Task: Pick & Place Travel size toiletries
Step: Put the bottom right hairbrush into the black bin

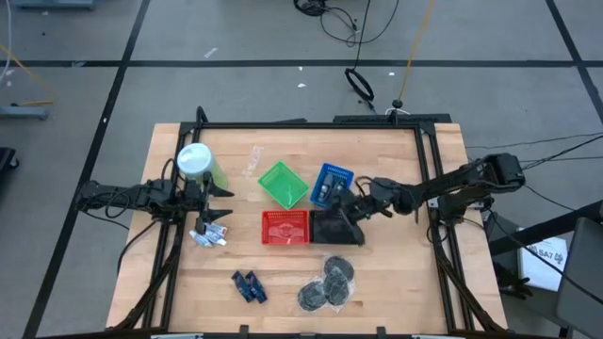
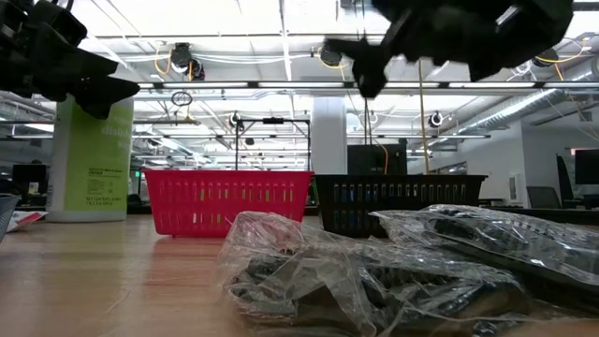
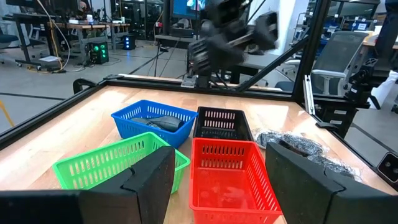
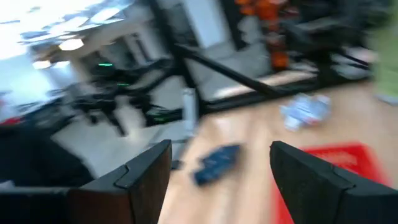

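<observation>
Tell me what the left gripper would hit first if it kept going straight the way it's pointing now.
Most likely the red basket. The left gripper is open and points across the table; in its wrist view the red basket sits right between the fingers, with the green basket just off to one side. Its height above the rim is unclear.

right wrist view: wholly motion-blurred; the dark blue pieces (image 4: 217, 163), the whitish tubes (image 4: 305, 109) and the red basket (image 4: 339, 177) are smears, the basket cut by the picture's edge.
low view, grey round packets (image 2: 412, 267): out of focus and cut off at the near and right edges; what lies inside the clear wrap cannot be made out.
black basket (image 1: 334, 229): partly hidden in the high view by the right gripper (image 1: 347, 209).
blue basket (image 3: 153, 122): holds a dark item too indistinct to identify.
green container (image 2: 91, 159): top hidden behind the left arm in the low view.
</observation>
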